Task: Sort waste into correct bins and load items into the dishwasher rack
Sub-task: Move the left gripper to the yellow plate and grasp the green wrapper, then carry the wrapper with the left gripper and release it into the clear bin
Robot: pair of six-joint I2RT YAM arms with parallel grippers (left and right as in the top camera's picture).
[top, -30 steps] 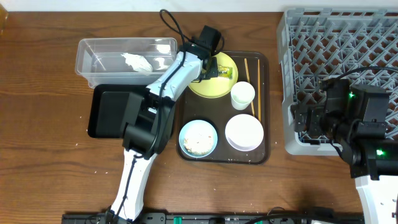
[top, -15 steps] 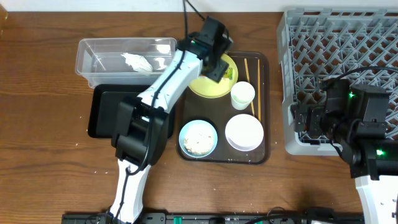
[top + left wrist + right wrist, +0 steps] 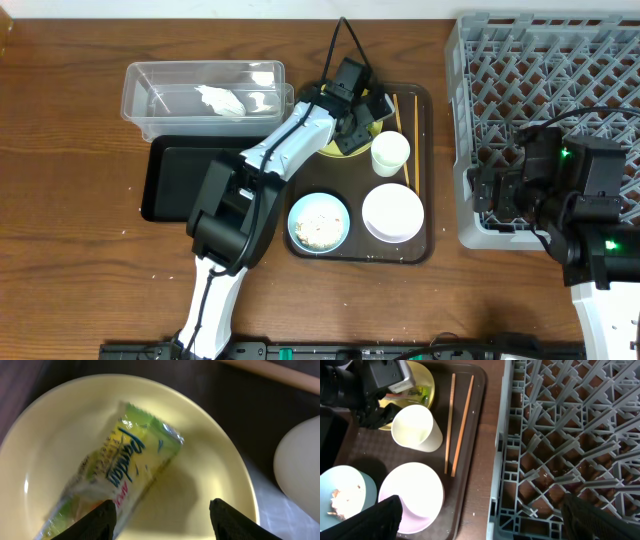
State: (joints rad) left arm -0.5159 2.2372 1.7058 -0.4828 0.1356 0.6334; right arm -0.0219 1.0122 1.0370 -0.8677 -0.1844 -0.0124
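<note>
Left hand (image 3: 162, 520) has its fingers apart, nothing clamped, low over the pale yellow plate (image 3: 215, 455). The snack wrapper (image 3: 125, 472) lies flat on the plate just ahead of the fingertips. It sits off-centre toward the left finger (image 3: 102, 520), its lower end beside that pad.

Risk 1: closing from here likely pinches only one edge of the wrapper. The crinkly film on a glossy plate could slide out or fold away.

Risk 2: if the hand goes lower to scoop, the fingertips hit the plate and could tilt or push it across the brown serving tray (image 3: 425, 250).

Risk 3: the white cup (image 3: 300, 470) stands near the right finger's outer side. A sideways correction could knock it over.

The chopsticks (image 3: 270, 370) lie beyond the fingertips, probably out of harm.

Further off, behind the hand, sit the clear tub (image 3: 150, 85) and the black tray (image 3: 175, 180). With a weak pinch the wrapper could drop onto the tabletop on the way, and the wrong bin is possible.

Blue bowl (image 3: 320, 222) with crumbs and white bowl (image 3: 393, 212) are untouched.

Right hand (image 3: 492, 520) has its fingers apart and holds nothing. It hangs over the near wall of the dishwasher rack (image 3: 540, 60), well apart from the left hand. No clash looks likely.
</note>
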